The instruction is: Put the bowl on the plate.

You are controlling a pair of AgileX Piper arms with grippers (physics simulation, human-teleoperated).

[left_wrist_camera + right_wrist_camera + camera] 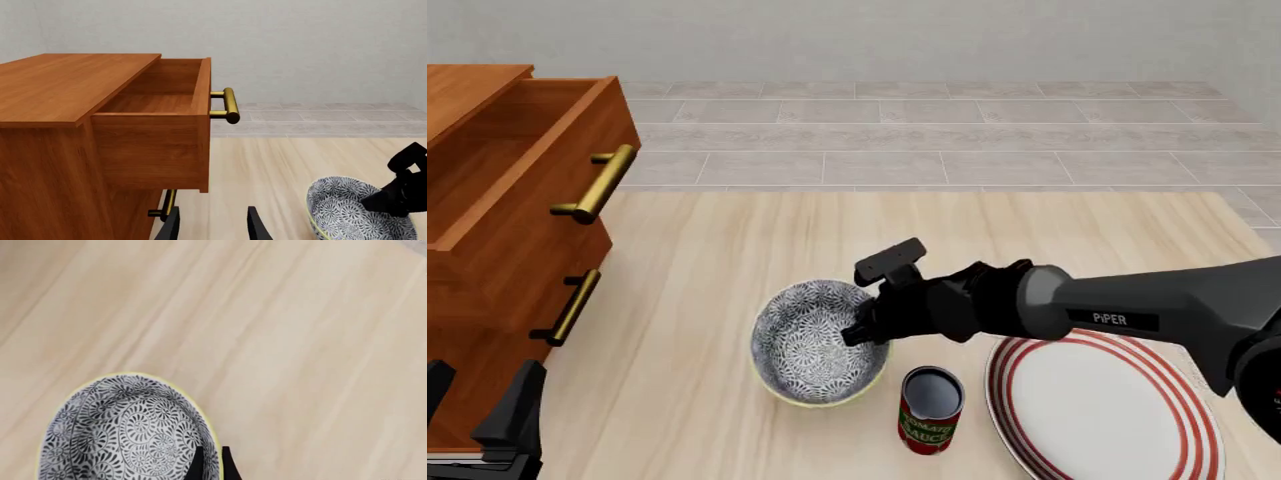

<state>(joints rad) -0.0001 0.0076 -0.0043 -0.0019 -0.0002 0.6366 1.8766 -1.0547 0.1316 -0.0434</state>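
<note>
Apparently right gripper (865,335) pinched the bowl (811,343) rim, fingers narrow, bowl beside can (930,410), left of plate (1108,405). Thin grip risked slipping; can might topple. Left gripper (212,224) spread, idle.

**Bowl beside the plate, not on it**

The floral grey-and-white bowl (807,345) with a pale cream rim is held tilted in the right gripper, left of the plate (1101,410). The white, red-ringed plate lies flat near the table's near right corner, apart from the bowl.
</note>
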